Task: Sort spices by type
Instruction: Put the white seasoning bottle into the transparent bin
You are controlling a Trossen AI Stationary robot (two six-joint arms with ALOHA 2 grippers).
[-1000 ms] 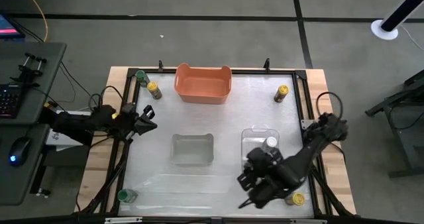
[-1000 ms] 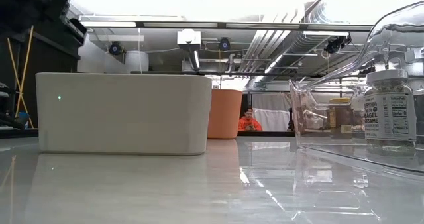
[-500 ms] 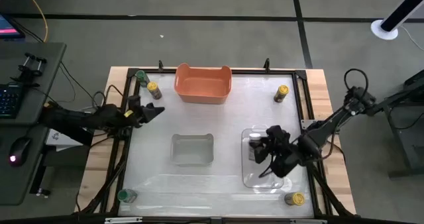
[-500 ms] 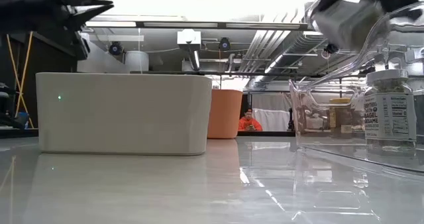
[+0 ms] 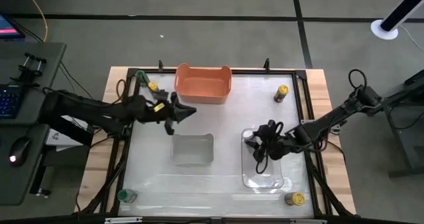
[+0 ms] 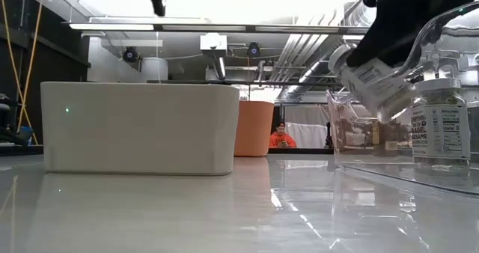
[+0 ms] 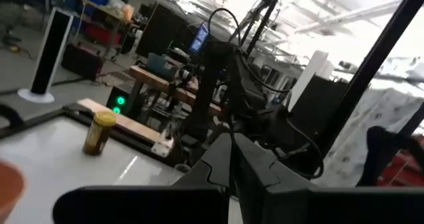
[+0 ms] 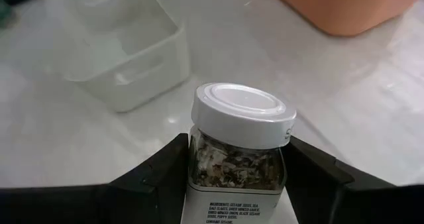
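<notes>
Jar with a white cap [image 8: 238,141] now hangs tilted over the far end of the clear tray [image 5: 265,181], pinched between the fingers of the right gripper [image 5: 260,144]; a second ago that gripper was low at the tray's front corner beside a yellow-capped jar [image 5: 295,199], which stays on the table just outside the tray; half a second ago the gripper had already come up over the tray with the jar. From table height a second white-capped jar [image 6: 441,120] stands upright inside the tray, so this looks like a like-with-like drop not yet made; the held jar is still clear of the tray floor.

The left gripper [image 5: 183,111], fingers pressed together and holding nothing visible, has swung from the table's left edge to a spot between the orange bin [image 5: 203,83] and the grey tray [image 5: 193,148], well apart from the clear tray.

Still unsorted, by how they lie: two jars at the far left corner, a yellow-capped one [image 5: 281,93] beyond the clear tray, and a green-capped one [image 5: 125,196] at the front left corner.
</notes>
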